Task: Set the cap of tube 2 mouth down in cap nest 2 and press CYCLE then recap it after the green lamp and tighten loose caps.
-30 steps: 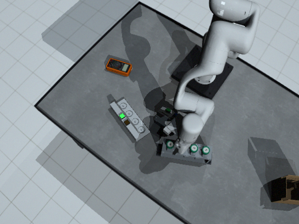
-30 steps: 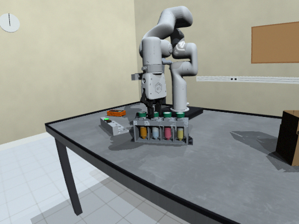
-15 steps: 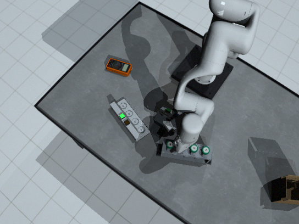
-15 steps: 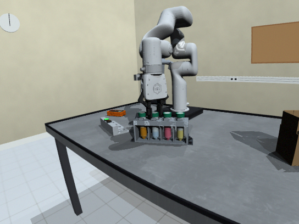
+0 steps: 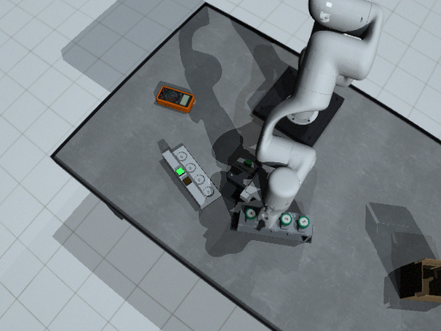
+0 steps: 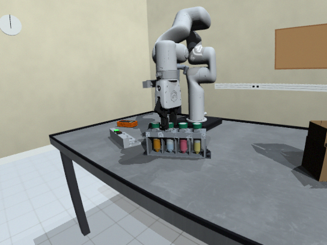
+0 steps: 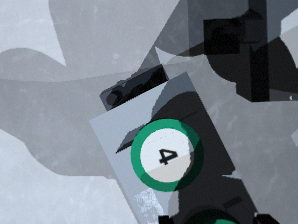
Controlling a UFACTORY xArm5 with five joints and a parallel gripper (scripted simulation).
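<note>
The decapping station (image 6: 176,142) holds four tubes, each with a green cap on. My gripper (image 6: 167,122) points straight down over tube 3's cap (image 6: 171,125), second from the left in the exterior view. Its fingers stand around that cap, slightly apart and loosened. The wrist view shows cap 4 (image 7: 166,155) in the middle and tube 3's cap (image 7: 210,218) at the bottom edge between the fingertips. In the overhead view the arm hides tube 3, while cap 4 (image 5: 250,213), cap 2 (image 5: 286,219) and cap 1 (image 5: 303,221) show. The cap tray (image 5: 191,177) has empty nests and its green lamp (image 5: 179,171) is lit.
The key housing (image 5: 244,165) sits in shadow between the tray and the arm, behind the station. An orange multimeter (image 5: 175,98) lies at the far left of the table. A cardboard box (image 6: 317,150) stands at the table's right end.
</note>
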